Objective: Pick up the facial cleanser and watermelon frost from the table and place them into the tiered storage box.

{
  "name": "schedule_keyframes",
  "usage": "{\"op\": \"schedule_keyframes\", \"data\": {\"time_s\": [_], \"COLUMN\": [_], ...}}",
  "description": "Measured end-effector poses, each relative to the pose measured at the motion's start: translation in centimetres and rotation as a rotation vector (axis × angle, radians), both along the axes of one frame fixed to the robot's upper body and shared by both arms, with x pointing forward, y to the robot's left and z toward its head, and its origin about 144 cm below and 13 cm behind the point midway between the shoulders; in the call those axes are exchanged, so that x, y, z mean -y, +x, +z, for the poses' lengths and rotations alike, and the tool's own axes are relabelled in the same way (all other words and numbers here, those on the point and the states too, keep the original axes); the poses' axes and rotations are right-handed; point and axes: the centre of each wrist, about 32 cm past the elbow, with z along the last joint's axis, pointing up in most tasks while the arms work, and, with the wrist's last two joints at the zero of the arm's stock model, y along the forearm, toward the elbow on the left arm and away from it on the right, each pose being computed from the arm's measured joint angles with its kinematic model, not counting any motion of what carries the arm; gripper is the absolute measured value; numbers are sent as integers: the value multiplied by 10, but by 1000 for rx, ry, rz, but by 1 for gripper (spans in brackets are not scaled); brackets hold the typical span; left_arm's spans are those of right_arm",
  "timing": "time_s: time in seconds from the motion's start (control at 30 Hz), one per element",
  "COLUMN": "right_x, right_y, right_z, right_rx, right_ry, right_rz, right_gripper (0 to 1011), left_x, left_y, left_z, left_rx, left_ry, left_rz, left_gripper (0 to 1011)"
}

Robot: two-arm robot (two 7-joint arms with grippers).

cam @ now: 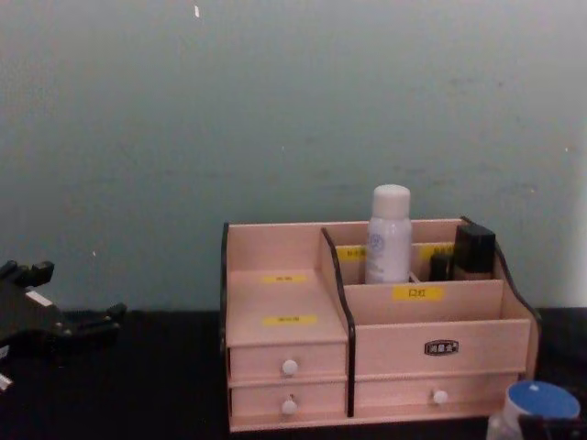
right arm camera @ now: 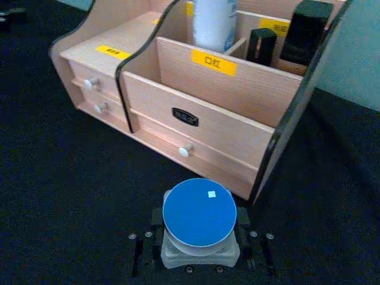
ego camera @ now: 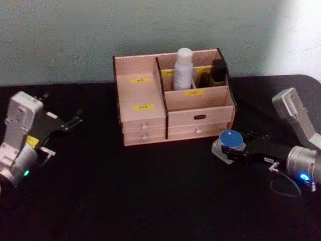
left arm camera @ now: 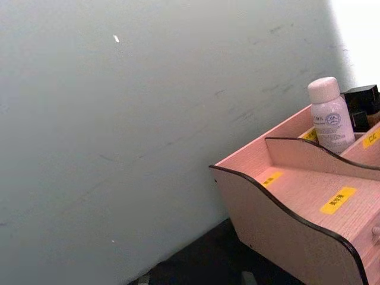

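Robotics lab test bench: a desk (ego camera: 150, 201) draped in plain black cloth stands against a bare, pale grey-green wall (ego camera: 75, 35), scuffed in places in the left wrist view. The robot's left arm (ego camera: 20, 135) and right arm (ego camera: 301, 150) reach in over the desk's left and right edges. The tiered storage box (ego camera: 220, 113), with yellow labels and white-knobbed drawers, sits near the middle of the desk's far edge.

Left arm first: a pale grey boxy wrist housing (ego camera: 22, 113), yellow sticker (ego camera: 31, 141), green light (ego camera: 26, 173) glowing, black forked left hand (ego camera: 74, 120). Right arm, same grey, blue light (ego camera: 303, 176), thin dark cable (ego camera: 286, 190), black right hand (ego camera: 231, 149) dotted with small screws (right arm camera: 254, 234).
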Motion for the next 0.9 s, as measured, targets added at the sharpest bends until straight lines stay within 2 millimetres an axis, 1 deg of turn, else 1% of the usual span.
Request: {"op": "schedule_keyframes", "data": {"time_s": [0.4, 0.5, 0.7, 0.8, 0.9], "right_x": [-1, -4, -14, -25, -32], "right_y": [-3, 0, 7, 13, 17], "right_z": [14, 21, 33, 40, 44], "right_rx": [-4, 0, 19, 45, 55], "right_ry": [35, 51, 77, 94, 102], "right_rz": [88, 125, 187, 236, 261], "right_gripper": [715, 715, 715, 715, 715], "left_x": [0, 0, 0, 0, 0], "left_y": [0, 0, 0, 0, 0], "left_z": [0, 0, 0, 0, 0], "left_rx": [0, 0, 0, 0, 0], "left_ry": [0, 0, 0, 0, 0], "left_rz": [0, 0, 0, 0, 0], "left_gripper": [1001, 1001, 1001, 1001, 1001]}}
